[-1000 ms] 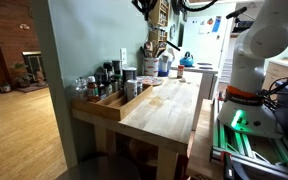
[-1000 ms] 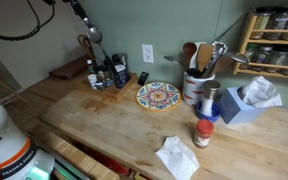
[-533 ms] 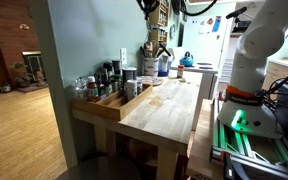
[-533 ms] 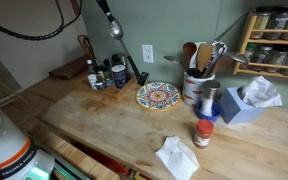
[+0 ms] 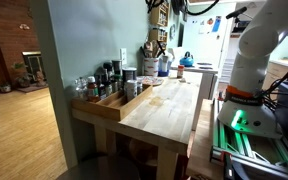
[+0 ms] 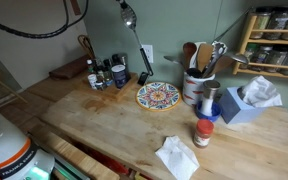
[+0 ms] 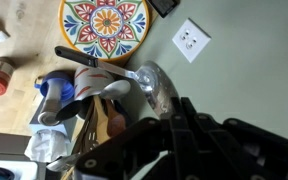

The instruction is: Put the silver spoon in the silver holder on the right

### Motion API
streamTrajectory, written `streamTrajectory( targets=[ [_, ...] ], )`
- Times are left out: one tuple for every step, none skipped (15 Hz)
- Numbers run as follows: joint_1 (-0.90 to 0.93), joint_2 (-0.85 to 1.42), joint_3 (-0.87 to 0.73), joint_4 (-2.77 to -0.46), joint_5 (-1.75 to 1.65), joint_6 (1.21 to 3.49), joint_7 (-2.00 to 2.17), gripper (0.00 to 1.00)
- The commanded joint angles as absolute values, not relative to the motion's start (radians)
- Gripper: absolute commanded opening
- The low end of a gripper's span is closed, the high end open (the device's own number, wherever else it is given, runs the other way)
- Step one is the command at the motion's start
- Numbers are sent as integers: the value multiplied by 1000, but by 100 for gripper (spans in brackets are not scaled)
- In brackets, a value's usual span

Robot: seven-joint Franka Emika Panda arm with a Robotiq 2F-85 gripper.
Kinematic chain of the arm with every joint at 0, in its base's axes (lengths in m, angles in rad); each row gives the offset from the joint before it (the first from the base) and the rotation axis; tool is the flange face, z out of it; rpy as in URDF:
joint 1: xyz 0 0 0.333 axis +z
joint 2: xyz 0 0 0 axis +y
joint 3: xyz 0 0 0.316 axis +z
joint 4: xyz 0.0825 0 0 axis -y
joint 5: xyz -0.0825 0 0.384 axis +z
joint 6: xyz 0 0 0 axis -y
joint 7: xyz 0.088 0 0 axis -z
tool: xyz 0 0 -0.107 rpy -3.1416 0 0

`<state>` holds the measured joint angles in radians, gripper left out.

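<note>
The tool (image 7: 172, 108) is clamped near the broad head of the silver, dark-handled spoon (image 6: 128, 15), which hangs high in the air, above and beside the colourful patterned round plate (image 6: 158, 95), handle pointing downward.

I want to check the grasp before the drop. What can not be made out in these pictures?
1. Gripper: dark and blurred in the wrist view. In an exterior view the top edge cuts it off above the silver spoon, so its hold is unreadable.
2. White holder: the free room inside is hidden by the utensils standing in it.
</note>
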<state>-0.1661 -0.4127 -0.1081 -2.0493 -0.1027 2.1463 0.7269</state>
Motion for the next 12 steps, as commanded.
streamTrajectory(
  targets=[
    [-238, -459, -97, -2106, -74, 2272, 816, 1],
    [-270, -457, -85, -2112, -105, 2300, 868, 1],
    [-291, -456, -76, -2112, -111, 2300, 919, 1],
    [-259, -427, -90, -2067, -87, 2261, 831, 4],
    [-274, -429, -89, -2073, -90, 2270, 857, 4],
    [-281, -429, -88, -2075, -91, 2273, 871, 4],
    [-284, -429, -86, -2076, -91, 2273, 879, 4],
    [-285, -429, -84, -2076, -92, 2273, 884, 4],
    [-286, -429, -82, -2076, -92, 2273, 887, 4],
    [-286, -429, -81, -2076, -92, 2273, 890, 1],
    [-294, -415, -83, -2066, -94, 2293, 906, 1],
    [-295, -405, -92, -2056, -87, 2294, 902, 1]
  ],
)
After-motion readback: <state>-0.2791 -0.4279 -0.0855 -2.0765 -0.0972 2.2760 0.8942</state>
